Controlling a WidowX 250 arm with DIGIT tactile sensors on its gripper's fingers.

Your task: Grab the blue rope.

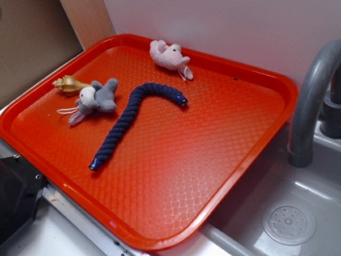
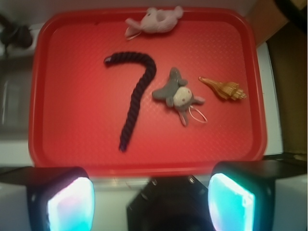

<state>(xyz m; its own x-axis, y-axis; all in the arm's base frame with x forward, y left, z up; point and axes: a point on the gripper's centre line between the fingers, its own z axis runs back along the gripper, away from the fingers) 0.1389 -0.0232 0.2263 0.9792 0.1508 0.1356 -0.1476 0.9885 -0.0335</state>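
The blue rope [image 1: 130,117] is a thick twisted navy rope, curved like a cane, lying flat on the red tray [image 1: 176,176]. Its hooked end points right and its straight end lies near the tray's left front. In the wrist view the rope [image 2: 136,94] lies mid-tray, far ahead of my gripper [image 2: 150,202]. The gripper is open and empty, high above the tray's near edge, with its two glowing pads [image 2: 72,204] wide apart. The gripper does not show in the exterior view.
A grey plush toy [image 1: 97,98] and a golden shell [image 1: 69,84] lie left of the rope. A pink plush toy [image 1: 169,56] lies by the tray's back rim. A grey faucet [image 1: 309,101] and sink [image 1: 287,221] stand to the right. A black block [image 1: 16,197] sits at the front left.
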